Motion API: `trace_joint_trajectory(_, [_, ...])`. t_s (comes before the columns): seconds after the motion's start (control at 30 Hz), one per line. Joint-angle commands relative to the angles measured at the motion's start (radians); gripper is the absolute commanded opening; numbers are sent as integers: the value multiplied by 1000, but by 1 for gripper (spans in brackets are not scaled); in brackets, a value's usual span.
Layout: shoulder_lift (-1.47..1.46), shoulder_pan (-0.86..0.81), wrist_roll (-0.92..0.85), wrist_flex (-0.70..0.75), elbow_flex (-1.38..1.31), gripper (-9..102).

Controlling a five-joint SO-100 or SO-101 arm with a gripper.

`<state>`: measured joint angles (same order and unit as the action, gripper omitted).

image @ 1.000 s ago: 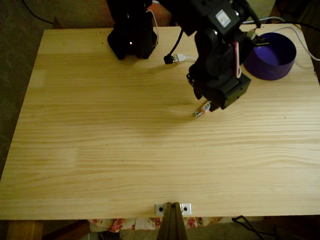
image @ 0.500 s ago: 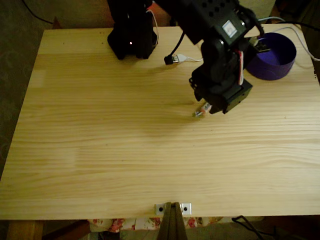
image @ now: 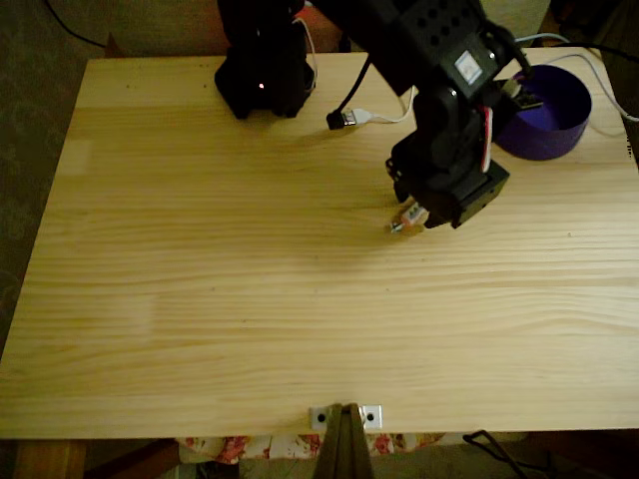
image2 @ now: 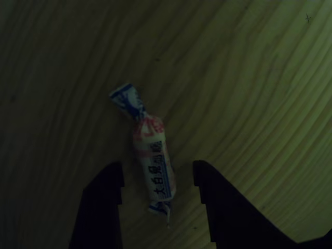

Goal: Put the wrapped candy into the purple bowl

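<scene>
The wrapped candy [image: 404, 220] lies on the wooden table, half hidden under the black arm's head in the fixed view. In the other view the candy [image2: 151, 158] is a white oblong with pink bands and blue twisted ends, lying lengthwise between the two dark fingers. My gripper [image2: 158, 174] is open, one finger on each side of the candy's lower half, with small gaps on both sides. The purple bowl [image: 549, 125] stands at the table's far right corner, partly covered by the arm.
The arm's black base [image: 262, 70] stands at the table's back edge. A white USB cable with a black plug [image: 344, 118] lies beside it. A metal bracket [image: 344, 414] sits on the front edge.
The arm's head has shifted a little to the right and lowered over the candy. The candy has stayed in place.
</scene>
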<state>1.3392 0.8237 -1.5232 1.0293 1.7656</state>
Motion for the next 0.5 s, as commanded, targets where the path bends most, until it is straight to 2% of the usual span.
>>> trace_joint_trajectory(0.0, [11,0,14,-6,-54,25])
trace_joint_trajectory(0.2, [-2,3,26,-26,-38,24])
trace_joint_trajectory(0.47, [-6,3,26,-34,-9,14])
